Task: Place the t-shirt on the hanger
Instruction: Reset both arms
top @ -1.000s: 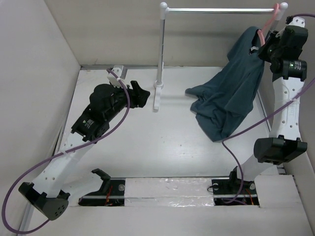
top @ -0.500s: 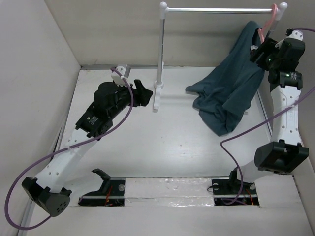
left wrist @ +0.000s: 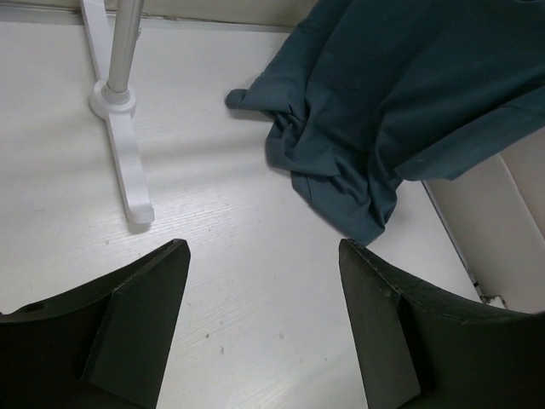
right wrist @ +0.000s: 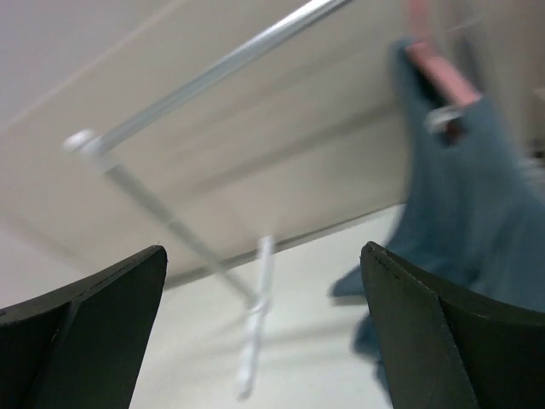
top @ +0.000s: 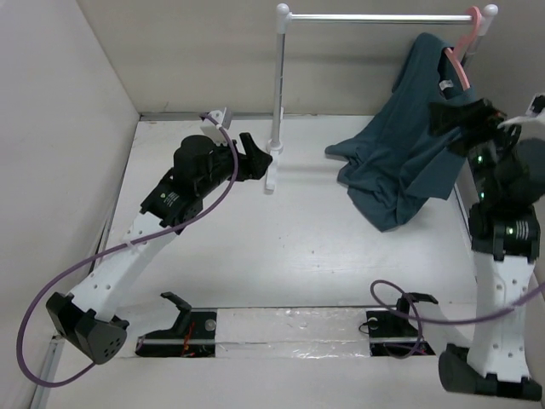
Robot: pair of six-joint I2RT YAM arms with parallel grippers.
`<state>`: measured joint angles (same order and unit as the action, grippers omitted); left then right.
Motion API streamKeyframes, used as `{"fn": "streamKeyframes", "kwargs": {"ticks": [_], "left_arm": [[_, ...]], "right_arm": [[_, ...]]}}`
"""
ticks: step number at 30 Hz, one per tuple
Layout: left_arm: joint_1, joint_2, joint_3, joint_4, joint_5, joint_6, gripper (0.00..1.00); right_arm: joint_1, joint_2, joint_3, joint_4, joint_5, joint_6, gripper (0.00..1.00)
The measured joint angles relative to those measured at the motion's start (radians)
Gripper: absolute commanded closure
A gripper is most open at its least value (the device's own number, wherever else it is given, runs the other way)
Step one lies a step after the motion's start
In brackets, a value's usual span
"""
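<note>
The white table (top: 255,256) fills the centre of the overhead view, walled in on three sides. At its far edge stands the rack (top: 278,85), with its post at upper centre and its metal rail running to the upper right corner, which gives the garment a place to hang clear of the surface. The t-shirt (top: 409,162) occupies the right of the frame. Its neck end is caught up high on the rail's right end, while the body slants down and pools in folds on the table, so it appears carried at one point rather than spread across both shoulders. The left gripper (left wrist: 262,251) hovers at centre left near the rack's foot, jaws spread wide with nothing between them and apart from the cloth, probably waiting its turn. The right gripper (right wrist: 264,251) sits at the right edge just beside the hanging fabric, also wide open and empty, aimed towards the rail. The hanger (top: 462,51), smallest, has its hook over the rail at upper right, with the shirt's collar draped on its pink arm. How far the arm reaches inside the shirt is hidden.
</note>
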<state>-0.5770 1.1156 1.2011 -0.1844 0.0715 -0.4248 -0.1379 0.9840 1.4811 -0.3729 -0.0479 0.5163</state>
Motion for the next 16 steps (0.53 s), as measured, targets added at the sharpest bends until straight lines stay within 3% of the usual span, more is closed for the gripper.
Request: {"fn": "streamKeyframes", "kwargs": {"ticks": [5, 9, 16], "left_arm": [[0.000, 0.014, 0.046, 0.002, -0.029, -0.027, 0.27], [0.003, 0.009, 0.058, 0.013, -0.094, -0.050, 0.26], [0.004, 0.008, 0.035, 0.007, -0.106, -0.083, 0.30]], "right_arm": [[0.110, -0.199, -0.193, 0.047, -0.178, 0.065, 0.00], [0.156, -0.290, -0.356, 0.021, -0.222, 0.119, 0.00], [0.168, -0.334, -0.416, -0.087, -0.233, 0.116, 0.00]]}}
